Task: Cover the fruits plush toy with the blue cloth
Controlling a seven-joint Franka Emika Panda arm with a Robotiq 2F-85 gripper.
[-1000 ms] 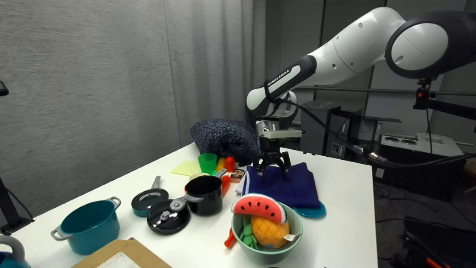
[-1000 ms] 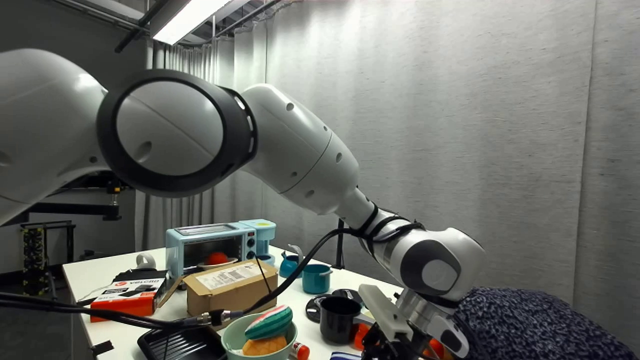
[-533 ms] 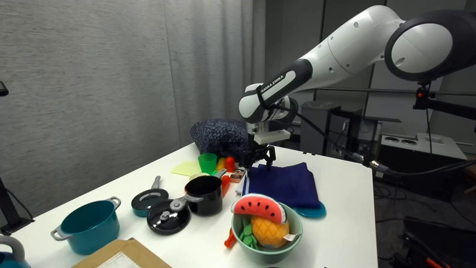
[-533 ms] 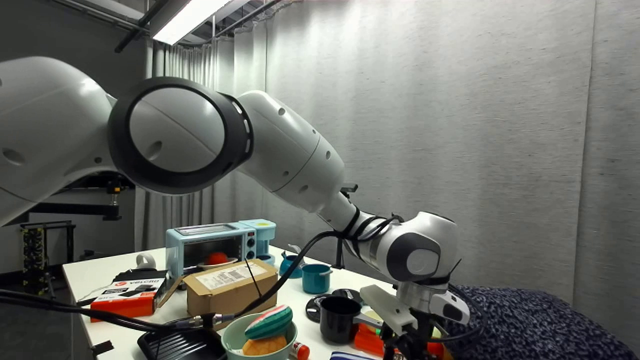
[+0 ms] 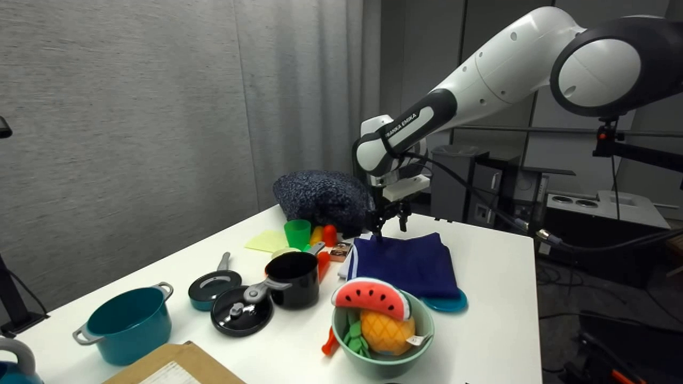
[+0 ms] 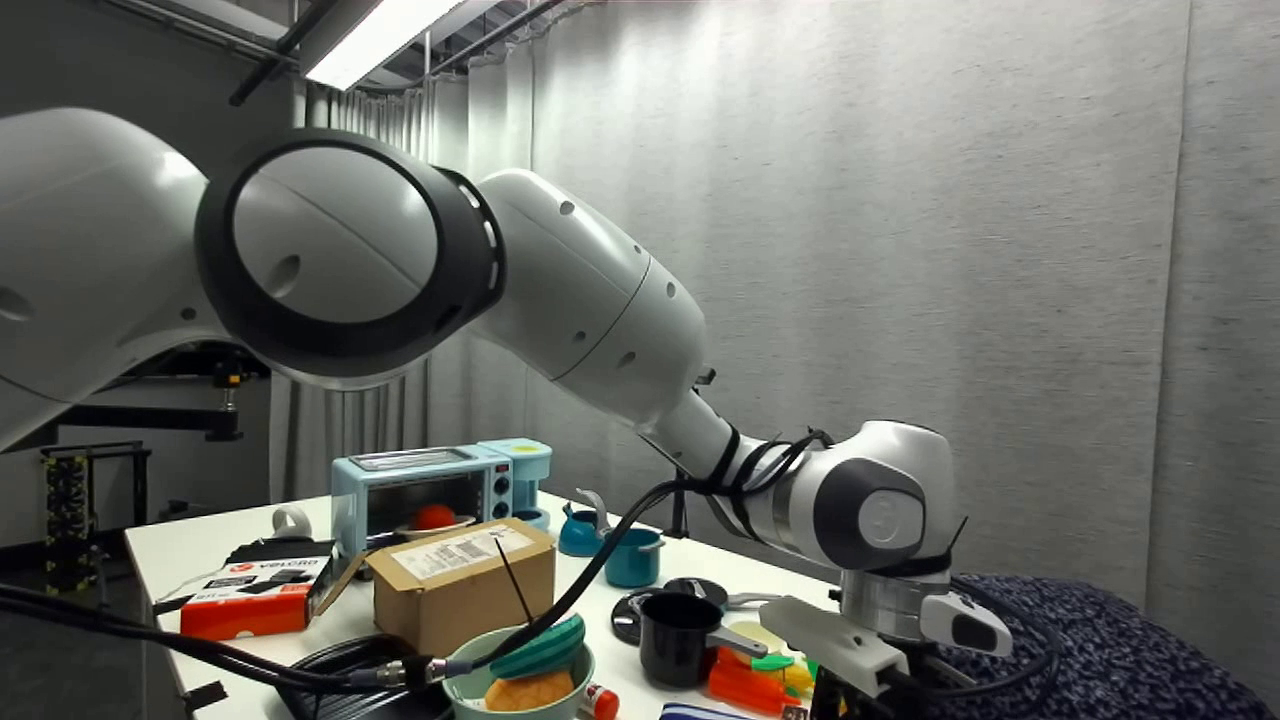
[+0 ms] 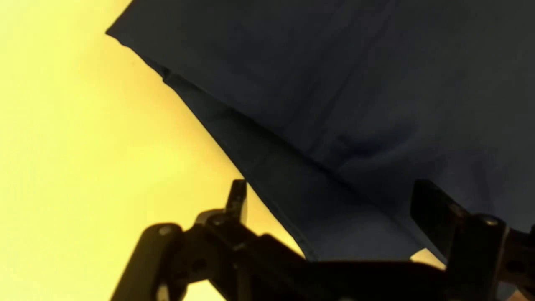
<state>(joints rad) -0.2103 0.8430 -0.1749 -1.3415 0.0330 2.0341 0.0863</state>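
The blue cloth [image 5: 408, 266] lies folded on the white table, with white stripes along one side; it looks almost black in the wrist view [image 7: 292, 75]. The fruits plush toy is a watermelon slice [image 5: 371, 297] on top of a pineapple [image 5: 387, 330], both uncovered in a pale green bowl [image 5: 368, 368]. My gripper [image 5: 390, 230] hangs at the cloth's far edge, beyond the bowl. Its fingers stand wide apart in the wrist view, one [image 7: 238, 196] over bare table and the other over cloth, nothing gripped. Whether a fingertip touches the cloth I cannot tell.
A bumpy navy mound [image 5: 320, 194] sits close beside the gripper. Toy cups [image 5: 297, 233], a black pot [image 5: 293, 280] and a teal pot [image 5: 128, 322] stand along that side. A teal disc [image 5: 448, 303] pokes out under the cloth. A cardboard box [image 6: 465, 585] stands near the bowl.
From above the cloth, my gripper has drawn back to its far edge and turned, swinging toward the navy mound and then partly back. Cloth, bowl and fruits have stayed put.
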